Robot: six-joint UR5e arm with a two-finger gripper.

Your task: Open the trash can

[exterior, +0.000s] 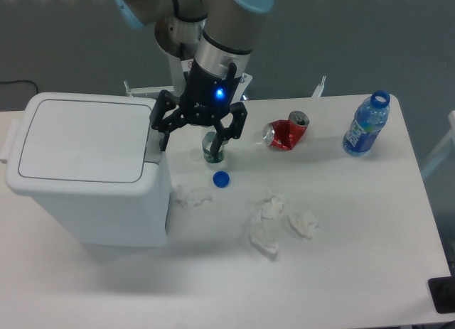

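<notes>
The trash can (85,173) is a large white boxy bin at the left of the table, and its flat lid (79,138) lies closed. A grey push tab (152,153) sits at the lid's right edge. My gripper (197,133) hangs open just right of the can, its left finger (163,135) right beside the tab. A blue light glows on the gripper body. Whether the finger touches the tab I cannot tell.
A small green-tinted glass (213,150) stands under the gripper, with a blue bottle cap (221,178) in front. A crushed red can (286,132) and a blue bottle (366,124) lie to the right. Crumpled tissues (274,219) are scattered in the middle, one (190,196) by the bin.
</notes>
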